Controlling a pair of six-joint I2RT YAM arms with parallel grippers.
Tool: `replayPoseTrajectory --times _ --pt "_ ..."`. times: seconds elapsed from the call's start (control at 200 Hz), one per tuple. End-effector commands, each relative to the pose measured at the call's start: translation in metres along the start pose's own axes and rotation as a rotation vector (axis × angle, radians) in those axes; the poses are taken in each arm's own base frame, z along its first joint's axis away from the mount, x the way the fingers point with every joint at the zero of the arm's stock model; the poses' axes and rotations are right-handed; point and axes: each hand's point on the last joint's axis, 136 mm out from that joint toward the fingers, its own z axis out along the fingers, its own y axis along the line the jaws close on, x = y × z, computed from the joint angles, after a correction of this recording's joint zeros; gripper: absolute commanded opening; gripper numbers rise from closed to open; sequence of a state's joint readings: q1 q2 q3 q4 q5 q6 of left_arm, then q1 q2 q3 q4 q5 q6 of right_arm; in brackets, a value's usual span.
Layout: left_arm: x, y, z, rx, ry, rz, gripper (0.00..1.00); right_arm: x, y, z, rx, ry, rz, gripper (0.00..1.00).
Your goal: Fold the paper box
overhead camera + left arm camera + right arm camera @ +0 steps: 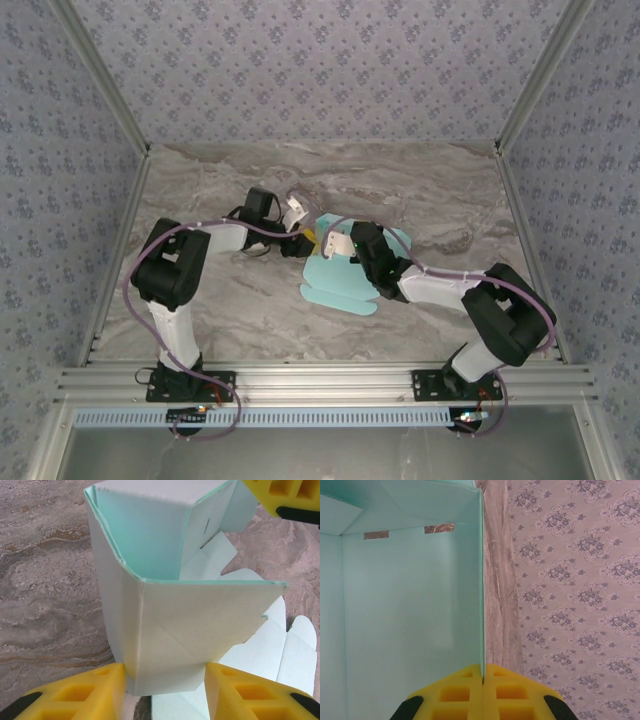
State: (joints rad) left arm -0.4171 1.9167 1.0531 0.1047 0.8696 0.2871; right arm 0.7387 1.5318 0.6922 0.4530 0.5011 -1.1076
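The paper box (pixel 338 285) is pale turquoise card, partly folded, at the middle of the marble table. In the left wrist view its walls (pixel 150 545) stand up around an open hollow, and flat flaps (pixel 285 650) still lie on the table. My left gripper (pixel 165 671) has its yellow fingers part open on both sides of the near folded wall (pixel 175 635). My right gripper (pixel 483 669) is shut on the thin edge of an upright wall (pixel 410 605); one of its yellow fingers (pixel 280 497) shows past the box. From above, both grippers (pixel 308 240) (pixel 342 246) meet at the box's far end.
Patterned walls (pixel 320 60) close in the table at the back and both sides. An aluminium rail (pixel 320 380) runs along the near edge, with both arm bases on it. Bare marble (pixel 230 310) lies to the left of the box and behind it.
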Motion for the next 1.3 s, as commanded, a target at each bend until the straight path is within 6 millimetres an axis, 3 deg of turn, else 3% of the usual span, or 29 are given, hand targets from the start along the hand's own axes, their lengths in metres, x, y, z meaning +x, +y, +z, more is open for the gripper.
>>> replayPoseTrajectory --times 0.0,0.415,0.76,1.294 --pt "-0.014 -0.007 0.0 0.051 -0.024 0.015 0.44 -0.005 0.002 -0.001 -0.01 -0.015 0.015 0.0" --pt "-0.02 -0.025 0.014 0.138 -0.007 0.057 0.46 -0.009 0.001 -0.008 -0.027 -0.051 0.039 0.0" --pt "-0.021 0.001 0.025 -0.072 -0.034 0.013 0.46 -0.008 0.004 -0.017 -0.063 -0.063 0.083 0.0" --pt "-0.029 -0.003 0.031 -0.111 -0.137 0.048 0.49 0.008 0.022 -0.012 -0.065 -0.007 0.085 0.0"
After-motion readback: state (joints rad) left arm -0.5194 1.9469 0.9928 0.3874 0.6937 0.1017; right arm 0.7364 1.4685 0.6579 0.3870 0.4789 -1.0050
